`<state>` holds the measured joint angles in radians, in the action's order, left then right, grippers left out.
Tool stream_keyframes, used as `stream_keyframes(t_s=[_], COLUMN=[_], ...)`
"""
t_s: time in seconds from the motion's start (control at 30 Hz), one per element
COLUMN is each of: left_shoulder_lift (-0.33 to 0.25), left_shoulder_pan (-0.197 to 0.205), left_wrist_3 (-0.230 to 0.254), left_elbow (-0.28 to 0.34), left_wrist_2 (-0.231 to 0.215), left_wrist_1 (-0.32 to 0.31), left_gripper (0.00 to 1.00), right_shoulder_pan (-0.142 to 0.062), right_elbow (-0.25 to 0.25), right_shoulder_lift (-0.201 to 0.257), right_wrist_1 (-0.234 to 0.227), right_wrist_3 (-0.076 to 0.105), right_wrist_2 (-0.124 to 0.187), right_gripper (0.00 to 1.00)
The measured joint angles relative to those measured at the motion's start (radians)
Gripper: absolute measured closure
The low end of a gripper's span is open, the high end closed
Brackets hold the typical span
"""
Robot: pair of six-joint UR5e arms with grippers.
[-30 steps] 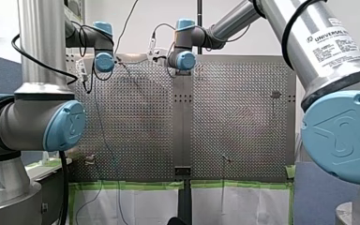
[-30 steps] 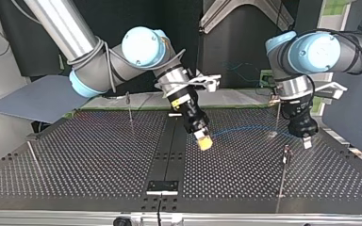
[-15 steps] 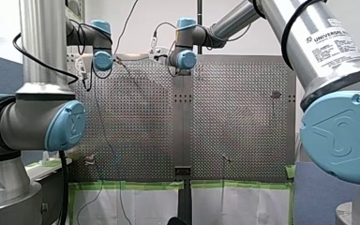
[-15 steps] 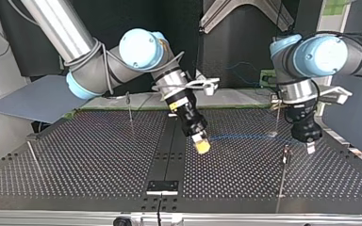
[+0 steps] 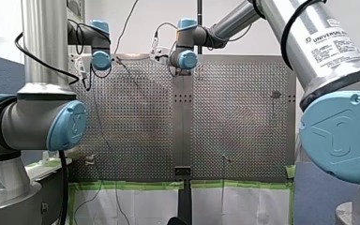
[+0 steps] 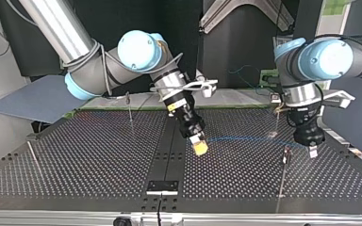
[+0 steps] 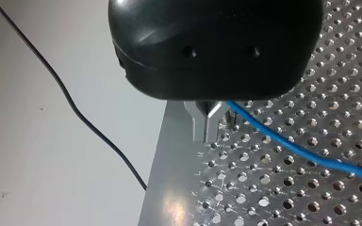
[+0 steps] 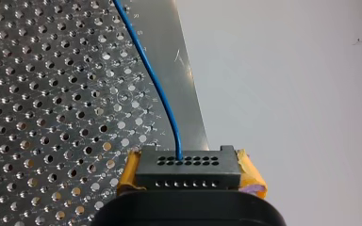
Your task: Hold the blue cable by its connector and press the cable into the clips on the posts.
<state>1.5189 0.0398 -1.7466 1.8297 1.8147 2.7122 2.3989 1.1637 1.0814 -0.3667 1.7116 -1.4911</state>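
The connector [image 8: 188, 168] is being gripped squarely between the yellow pads [image 8: 252, 176] of the right claw [image 6: 199, 147], which is clenched on it high above the bench [image 6: 99, 160], close to the middle seam in the top view. From the connector the blue cable [image 6: 245, 139] is being led away ahead of that claw, and in the top view its long axis is lying almost level across the bench, from the right claw toward the view's right, where it is being met by the left claw [image 6: 313, 151]. In the left wrist view the metal fingers [image 7: 207, 123] are being shown drawn together, with the cable coming out from beside their base, so the left claw is being judged as clenched on the cable, though the contact itself is partly hidden by the claw's body. A thin post [image 6: 283, 174] is standing just to the camera side of the cable's span in the top view, near the left claw and well apart from the right one. Whether a clip is sitting at its top is too small to tell. The left arm is thus being judged the nearer one, and the span between the claws is likely to need carrying sideways toward that post.
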Motion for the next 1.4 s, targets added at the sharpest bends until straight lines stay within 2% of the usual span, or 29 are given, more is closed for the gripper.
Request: stream_keyframes(t_s=[0.8,1.1,1.4], left_shoulder_lift=[0.028,0.079,0.086], left_shoulder_pan=[0.038,0.040,0.052], left_wrist_3=[-0.022,-0.023,-0.032], left_elbow=[-0.040,-0.040,-0.048], left_wrist_2=[-0.074,-0.083,-0.100], left_wrist_1=[0.000,-0.002,-0.017], left_gripper=[1.00,1.00,1.00], right_shoulder_pan=[-0.018,-0.024,-0.034], right_elbow=[0.000,0.000,0.000], right_shoulder_lift=[0.000,-0.003,-0.006], right_wrist_1=[-0.004,-0.005,-0.007], right_wrist_3=[0.001,0.001,0.001], right_wrist_2=[-0.012,-0.018,-0.034], right_gripper=[1.00,1.00,1.00])
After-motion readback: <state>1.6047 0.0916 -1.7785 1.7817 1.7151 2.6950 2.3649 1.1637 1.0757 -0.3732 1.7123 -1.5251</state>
